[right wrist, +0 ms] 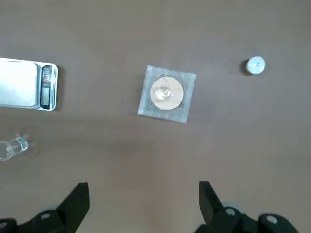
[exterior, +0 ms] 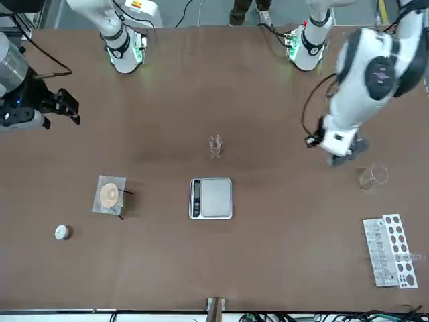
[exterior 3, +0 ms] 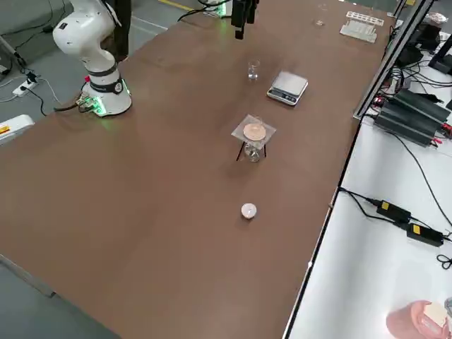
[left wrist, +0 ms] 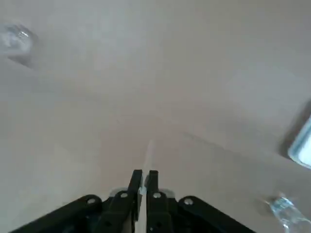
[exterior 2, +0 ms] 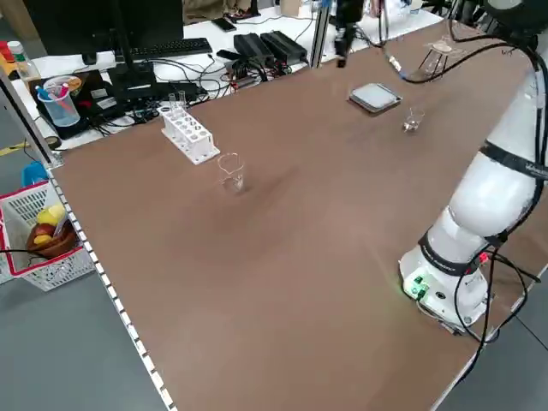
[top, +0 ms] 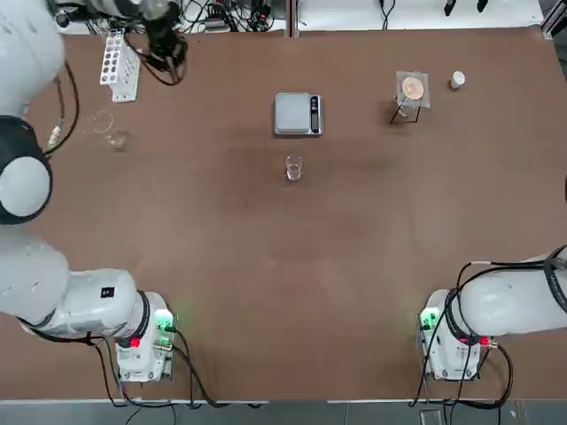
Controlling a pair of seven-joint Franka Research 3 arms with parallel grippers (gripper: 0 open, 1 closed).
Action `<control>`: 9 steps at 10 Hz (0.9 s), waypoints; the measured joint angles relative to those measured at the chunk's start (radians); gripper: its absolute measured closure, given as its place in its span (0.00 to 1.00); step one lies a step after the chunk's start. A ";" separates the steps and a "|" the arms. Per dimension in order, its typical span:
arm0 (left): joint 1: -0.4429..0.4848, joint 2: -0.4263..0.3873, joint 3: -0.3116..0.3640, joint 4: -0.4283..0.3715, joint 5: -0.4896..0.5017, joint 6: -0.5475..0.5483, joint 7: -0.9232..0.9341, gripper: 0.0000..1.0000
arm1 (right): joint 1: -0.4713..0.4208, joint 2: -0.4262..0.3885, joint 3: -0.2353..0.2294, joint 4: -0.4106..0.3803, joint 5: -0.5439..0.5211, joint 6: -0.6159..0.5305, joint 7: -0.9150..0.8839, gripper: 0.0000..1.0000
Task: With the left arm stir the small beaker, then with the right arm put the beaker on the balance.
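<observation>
in the overhead view, the small beaker [top: 294, 168] is standing at centre, just below the balance [top: 292, 114]. the left gripper [left wrist: 144, 177] is hovering upper left, closing on a thin clear rod; the right gripper [right wrist: 144, 194], off the right edge, is gaping wide, gripping nothing.

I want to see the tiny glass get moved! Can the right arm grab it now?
Probably yes. The right claw is open and empty, and nothing stands between it and the tiny glass. It probably just has to reach over.
</observation>
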 joint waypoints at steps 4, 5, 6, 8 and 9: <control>0.352 -0.058 0.002 -0.051 -0.007 -0.004 0.432 0.93 | 0.034 0.000 0.001 0.001 0.012 -0.004 -0.004 0.00; 0.413 -0.058 0.003 -0.055 -0.008 -0.003 0.514 0.93 | 0.039 0.000 0.001 0.001 0.025 -0.004 -0.024 0.00; 0.466 -0.054 0.004 -0.060 -0.008 0.007 0.589 0.93 | 0.043 0.000 0.002 0.001 0.040 -0.004 -0.063 0.00; 0.531 -0.016 0.005 -0.073 -0.008 0.078 0.689 0.93 | 0.047 0.000 0.002 0.000 0.077 -0.003 -0.203 0.00; 0.559 0.016 0.006 -0.075 -0.008 0.124 0.730 0.93 | 0.054 0.001 0.002 -0.002 0.099 0.004 -0.285 0.00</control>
